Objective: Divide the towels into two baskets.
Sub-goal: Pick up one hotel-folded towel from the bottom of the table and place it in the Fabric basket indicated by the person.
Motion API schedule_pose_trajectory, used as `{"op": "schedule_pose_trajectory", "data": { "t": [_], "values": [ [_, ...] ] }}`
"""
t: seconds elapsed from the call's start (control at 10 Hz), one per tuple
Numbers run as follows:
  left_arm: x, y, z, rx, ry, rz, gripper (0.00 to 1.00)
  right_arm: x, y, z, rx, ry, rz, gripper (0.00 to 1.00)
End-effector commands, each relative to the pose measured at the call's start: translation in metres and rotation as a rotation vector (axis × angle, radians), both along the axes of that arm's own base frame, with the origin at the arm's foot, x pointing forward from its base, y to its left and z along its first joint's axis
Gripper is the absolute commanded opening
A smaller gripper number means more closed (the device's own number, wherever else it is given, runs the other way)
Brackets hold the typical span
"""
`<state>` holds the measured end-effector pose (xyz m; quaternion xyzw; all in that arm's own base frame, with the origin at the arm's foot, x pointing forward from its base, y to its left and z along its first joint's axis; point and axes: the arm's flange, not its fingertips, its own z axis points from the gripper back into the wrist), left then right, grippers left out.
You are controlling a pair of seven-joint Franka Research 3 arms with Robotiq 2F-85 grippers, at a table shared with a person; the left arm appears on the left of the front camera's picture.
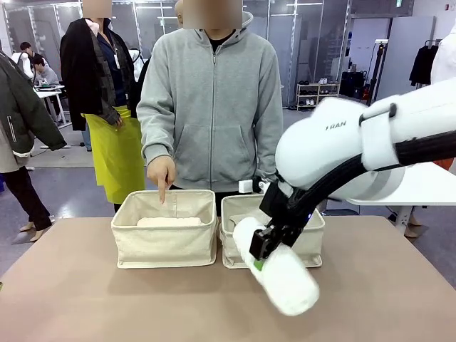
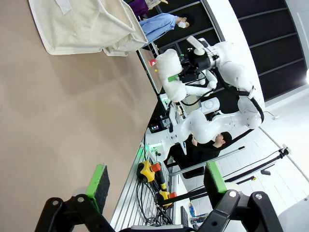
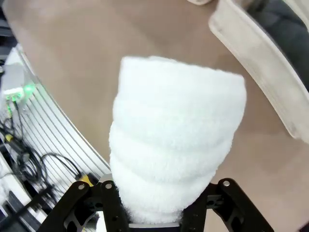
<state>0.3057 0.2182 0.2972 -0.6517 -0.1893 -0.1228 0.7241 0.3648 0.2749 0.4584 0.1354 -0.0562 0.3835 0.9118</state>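
The right gripper point(image 1: 261, 249) is clamped on one white towel roll point(image 1: 279, 271), its fingers pinching the roll around its middle so that it hangs tilted with a part sticking out on either side, clear of the table point(image 1: 85, 299). Two cream canvas baskets point(image 1: 165, 246) stand side by side just past the fingers, the held roll in front of the right-hand basket point(image 1: 313, 239). In the left-hand basket lies one pale towel point(image 1: 169, 221), and the person's hand point(image 1: 161, 174) points a finger down into it, seemingly marking where a towel belongs. The left gripper point(image 2: 157, 186) hangs over bare table with its fingers spread wide, holding nothing.
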Motion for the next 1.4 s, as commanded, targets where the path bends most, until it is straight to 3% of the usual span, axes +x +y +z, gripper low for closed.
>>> {"op": "schedule_pose_trajectory", "data": {
  "t": [0.0,0.1,0.2,0.3,0.5,0.6,1.0,1.1,1.3],
  "values": [
    [-0.003,0.001,0.004,0.003,-0.008,0.003,1.0,0.008,0.005,0.012,-0.118,-0.111,0.368,0.25],
    [-0.003,0.001,0.004,0.003,-0.008,0.003,1.0,0.008,0.009,0.013,-0.206,-0.209,0.555,0.25],
    [-0.003,0.001,0.004,0.003,-0.008,0.003,1.0,0.001,0.018,0.012,-0.225,-0.214,0.644,0.25],
    [-0.003,0.001,0.004,0.003,-0.008,0.003,1.0,-0.002,0.022,0.011,-0.248,-0.211,0.67,0.25],
    [-0.003,0.001,0.004,0.003,-0.008,0.003,1.0,-0.007,0.016,0.016,-0.152,-0.225,0.699,0.25],
    [-0.003,0.001,0.004,0.003,-0.008,0.003,1.0,-0.006,0.025,0.011,-0.245,-0.175,0.667,0.25],
    [-0.003,0.001,0.004,0.003,-0.008,0.003,1.0,-0.006,0.025,0.011,-0.245,-0.175,0.667,0.25],
    [-0.003,0.001,0.004,0.003,-0.008,0.003,1.0,-0.004,0.024,0.01,-0.231,-0.18,0.69,0.36],
    [-0.003,0.001,0.004,0.003,-0.008,0.003,1.0,0.024,0.072,0.038,-0.322,-0.232,0.828,0.36]
  ]
}}
